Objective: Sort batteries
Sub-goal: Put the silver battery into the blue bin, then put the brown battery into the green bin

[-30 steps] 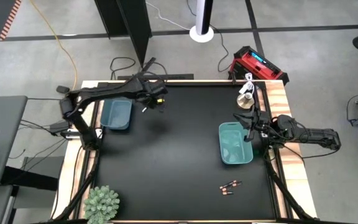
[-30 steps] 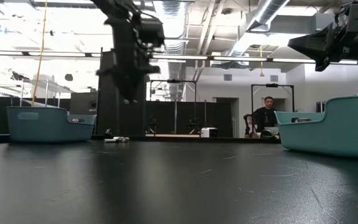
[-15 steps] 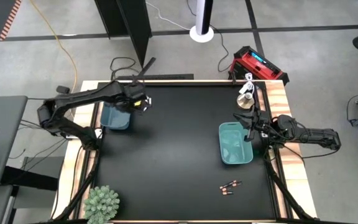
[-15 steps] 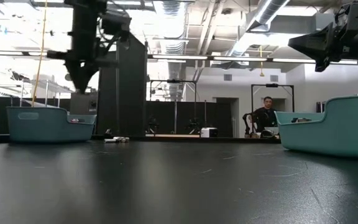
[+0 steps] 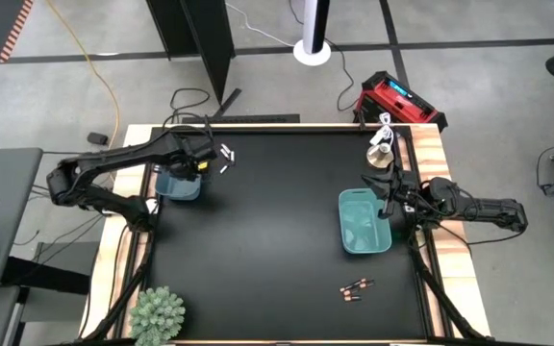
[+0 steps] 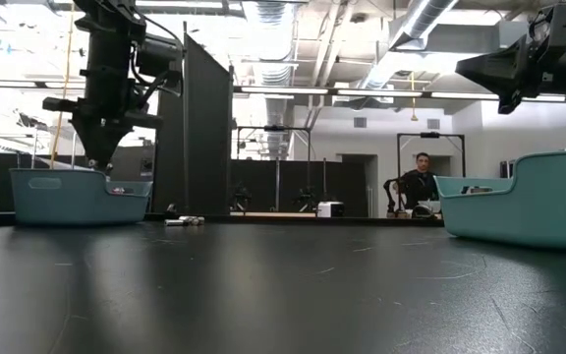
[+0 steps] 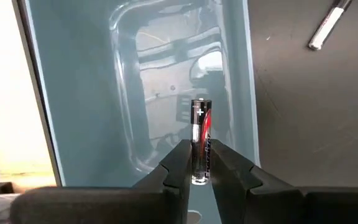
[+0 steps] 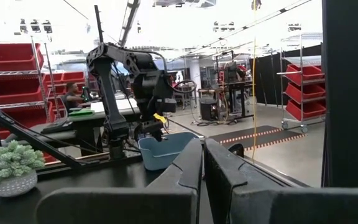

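Held battery: a thin dark battery (image 7: 200, 140) with a red stripe and a shiny silver end; it looks smooth and round like a little stick.
Where it is: right over the left bin (image 5: 179, 179), pointing down at the bin's floor.
Left gripper (image 7: 200, 163): its jaws are clamped on the lower end of the held battery.
Left bin: a teal plastic tub with round corners and a shiny bare floor, at the left edge of the black tabletop (image 5: 277, 231).
White batteries (image 5: 225, 152): three tiny pale sticks lying on the tabletop just beside the left bin, on its right.
Dark batteries (image 5: 357, 288): a few small dark sticks with pinkish ends, lying well apart from the left bin, near the tabletop's front edge.
What changed: half a second ago the left arm was at the bin's right rim; now it has moved over the bin.
Right bin (image 5: 364, 222): another teal tub, far across the tabletop from the left bin.
Right gripper (image 5: 385, 199): waits at the right bin's far side, its jaws together.
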